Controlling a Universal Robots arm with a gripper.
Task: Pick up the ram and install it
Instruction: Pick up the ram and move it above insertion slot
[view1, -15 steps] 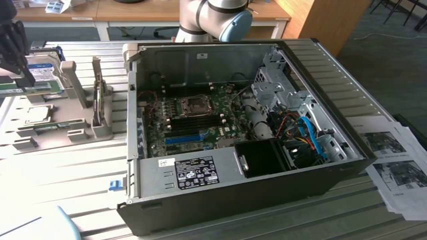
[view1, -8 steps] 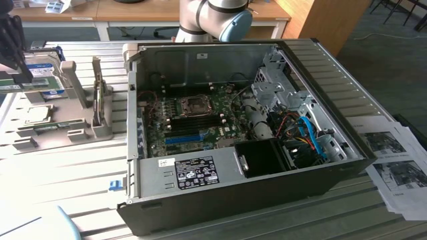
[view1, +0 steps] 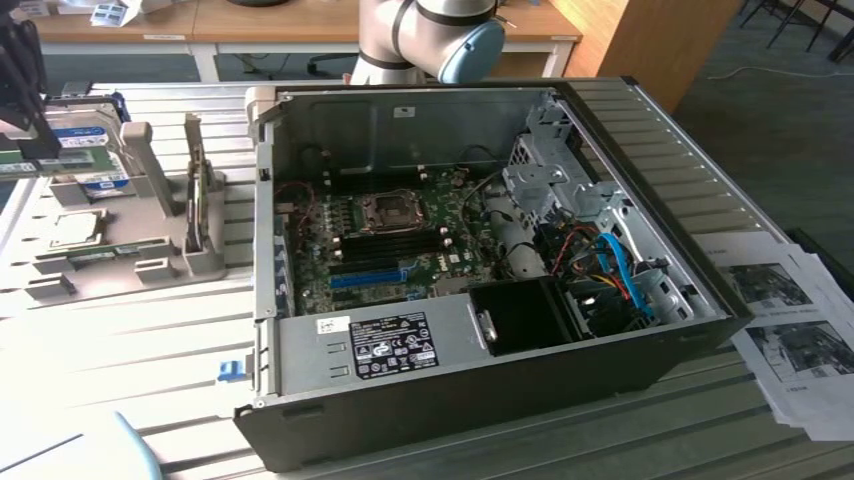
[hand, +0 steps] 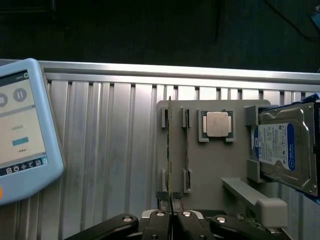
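The slatted tabletop (view1: 134, 340) carries an open computer case (view1: 467, 400) with its motherboard (view1: 387, 240) exposed. In the wrist view, locate the light-blue touchscreen pendant (hand: 20, 130) lying near a grey holding fixture (hand: 210, 165). The fixture holds a hard drive (hand: 285, 150) with a blue-white label and, just beside it, a processor (hand: 217, 124). The hand (hand: 170, 205) is clamped around the middle of the ram (hand: 170, 145). The ram stands on edge, in line with the fixture's slotted posts. You cannot tell whether it sits in the posts or above them.
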